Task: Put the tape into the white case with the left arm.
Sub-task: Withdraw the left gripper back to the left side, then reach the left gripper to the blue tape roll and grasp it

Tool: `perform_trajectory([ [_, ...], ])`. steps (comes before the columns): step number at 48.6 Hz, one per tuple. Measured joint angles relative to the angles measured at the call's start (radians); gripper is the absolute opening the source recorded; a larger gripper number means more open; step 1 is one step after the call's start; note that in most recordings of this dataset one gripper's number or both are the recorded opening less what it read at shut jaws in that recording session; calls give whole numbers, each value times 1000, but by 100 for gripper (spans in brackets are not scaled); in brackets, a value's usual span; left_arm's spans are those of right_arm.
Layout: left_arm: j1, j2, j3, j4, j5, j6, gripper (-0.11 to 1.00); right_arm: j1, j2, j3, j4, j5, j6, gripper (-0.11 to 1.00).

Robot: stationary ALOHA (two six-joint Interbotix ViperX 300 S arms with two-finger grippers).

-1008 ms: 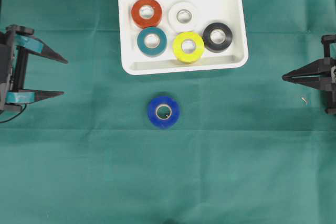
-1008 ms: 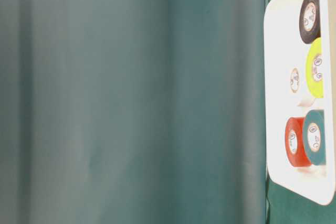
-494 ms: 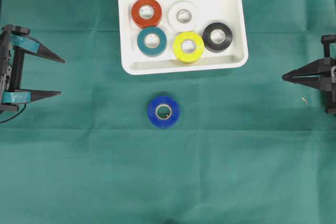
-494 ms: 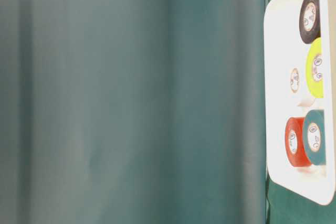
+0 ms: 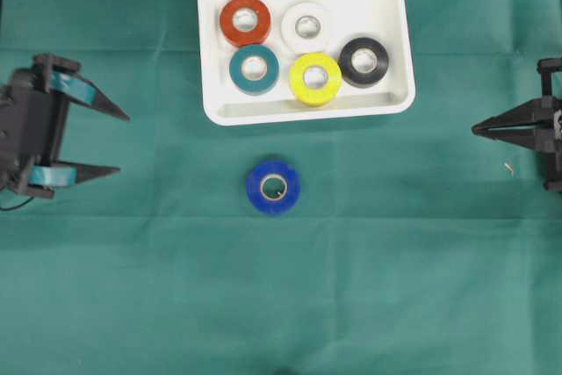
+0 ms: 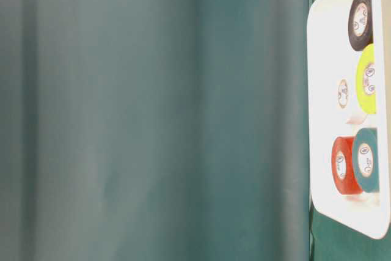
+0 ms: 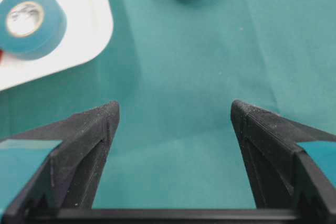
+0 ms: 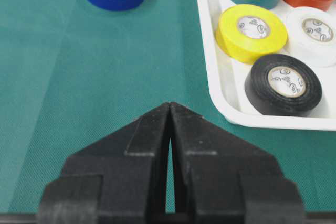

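Overhead exterior shows my left gripper (image 5: 118, 143), black with teal bands, spread wide and empty at the left edge. The blue tape roll (image 5: 273, 187) lies flat on the green cloth (image 5: 395, 261), just below the shallow white plastic case (image 5: 392, 41). My right gripper (image 5: 477, 129) is pinched closed. Core labels carry print, too blurred to read.

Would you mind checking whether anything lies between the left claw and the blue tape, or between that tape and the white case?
Nothing visible does. Only bare green cloth separates the open left claw from the blue tape, and likewise the tape from the white case. Five rolls already lie in the case, leaving bare floor mainly in its far right part.
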Motion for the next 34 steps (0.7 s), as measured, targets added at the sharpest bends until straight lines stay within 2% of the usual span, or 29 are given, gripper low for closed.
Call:
perform_trajectory([
  [12, -57, 153, -83, -2, -5, 2, 86, 2, 0, 0, 0, 0, 0, -9],
  [34, -72, 443, -262, 0, -8, 5, 86, 0, 0, 0, 2, 0, 0, -9],
])
